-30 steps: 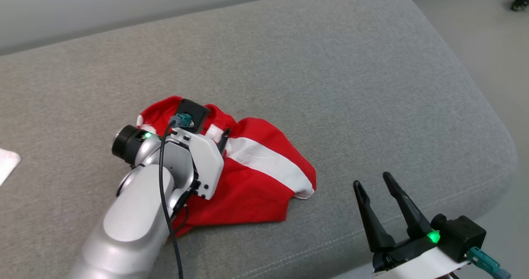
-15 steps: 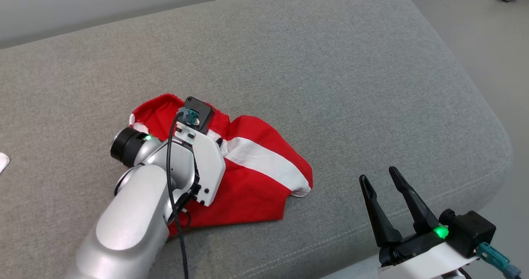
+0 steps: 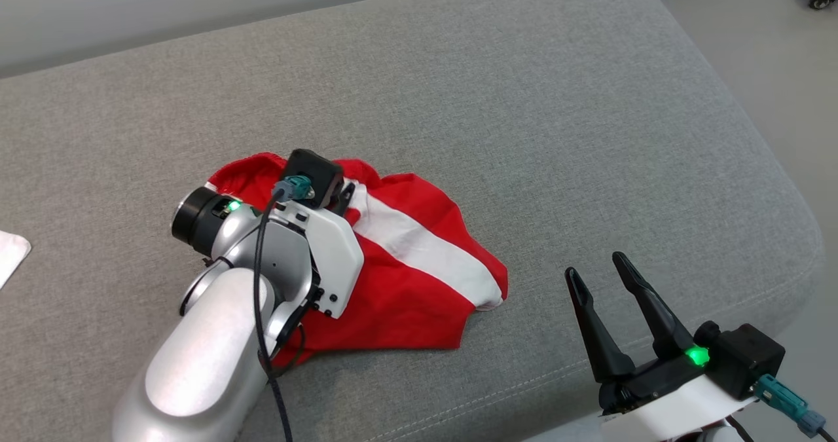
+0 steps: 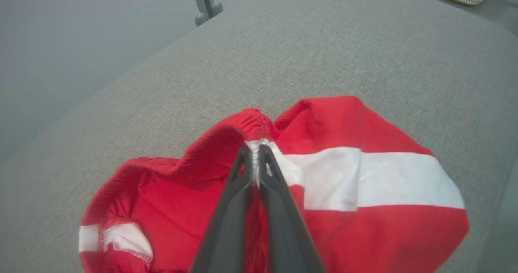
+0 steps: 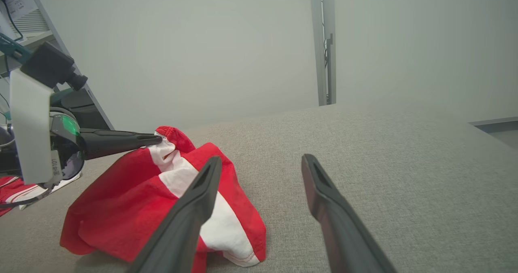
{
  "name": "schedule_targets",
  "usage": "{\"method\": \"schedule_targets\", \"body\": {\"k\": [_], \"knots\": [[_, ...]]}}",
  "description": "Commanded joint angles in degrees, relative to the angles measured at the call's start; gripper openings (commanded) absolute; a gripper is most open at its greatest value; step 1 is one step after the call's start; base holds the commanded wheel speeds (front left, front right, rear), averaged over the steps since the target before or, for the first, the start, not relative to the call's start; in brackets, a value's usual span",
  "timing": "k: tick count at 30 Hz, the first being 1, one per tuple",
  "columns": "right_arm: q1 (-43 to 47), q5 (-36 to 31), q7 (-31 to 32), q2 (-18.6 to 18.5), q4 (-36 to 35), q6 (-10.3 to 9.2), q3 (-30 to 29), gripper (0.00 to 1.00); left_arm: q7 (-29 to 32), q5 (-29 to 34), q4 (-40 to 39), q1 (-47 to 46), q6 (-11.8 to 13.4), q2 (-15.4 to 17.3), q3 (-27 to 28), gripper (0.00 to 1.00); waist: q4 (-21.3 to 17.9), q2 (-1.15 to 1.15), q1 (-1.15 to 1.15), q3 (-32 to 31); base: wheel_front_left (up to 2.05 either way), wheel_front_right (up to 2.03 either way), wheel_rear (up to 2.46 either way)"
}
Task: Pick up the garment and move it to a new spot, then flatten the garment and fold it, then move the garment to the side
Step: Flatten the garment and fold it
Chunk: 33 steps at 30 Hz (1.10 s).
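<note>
Grey fabric cushion [image 3: 537, 101] spanned work area, pale wall behind. Red garment [image 3: 406, 291] with white stripe lay crumpled on cushion, left of centre in head view, near front edge. Left gripper [image 4: 254, 148] was pinched tight on garment's elastic waistband at stripe's end, that bit raised above rest of cloth. Right gripper [image 3: 592, 265] hovered apart from garment's right side, fingers spread wide, holding nothing. Flat white object [image 3: 10, 258] lay at cushion's left; identity unclear.

Grey cushion [image 3: 524, 101]; red/wht garment [image 3: 406, 285] on it; white scrap [image 3: 10, 258] far L.
</note>
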Motion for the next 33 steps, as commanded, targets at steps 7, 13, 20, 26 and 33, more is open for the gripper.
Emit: {"method": "schedule_targets", "body": {"k": [7, 13, 20, 26, 33], "knots": [[-0.2, 7.1, -0.7, -1.4, 2.1, 0.08, 5.3, 1.00, -6.8, -1.5, -6.8, 1.4, 3.6, 3.4, 7.8, 0.00, 3.9, 0.00, 0.00, -1.5, 0.00, 0.00, 0.00], [-1.6, 16.3, -0.7, -2.7, 5.9, 0.08, 6.9, 1.00, -10.0, -5.7, -14.1, 9.9, 6.1, 6.7, 14.4, 0.00, 8.1, 0.00, 0.00, -1.8, 0.00, 0.00, 0.00], [-5.5, 27.1, -0.7, -2.6, 12.7, 0.08, 8.8, 1.00, -13.3, -8.9, -17.3, 17.5, 6.5, 8.1, 18.1, 0.00, 12.6, 0.00, 0.00, -1.1, 0.00, 0.00, 0.00], [-13.0, 33.2, -0.7, -3.7, 21.2, 0.08, 13.9, 1.00, -14.6, -9.6, -16.7, 19.0, 6.2, 7.5, 17.7, 0.00, 15.8, 0.00, 0.00, -0.4, 0.00, 0.00, 0.00], [-20.3, 32.6, -0.7, -0.7, 32.4, 0.08, 17.2, 1.00, -15.3, -9.3, -15.4, 17.7, 6.4, 5.9, 16.0, 0.00, 17.6, 0.00, 0.00, 0.3, 0.00, 0.00, 0.00]]}}
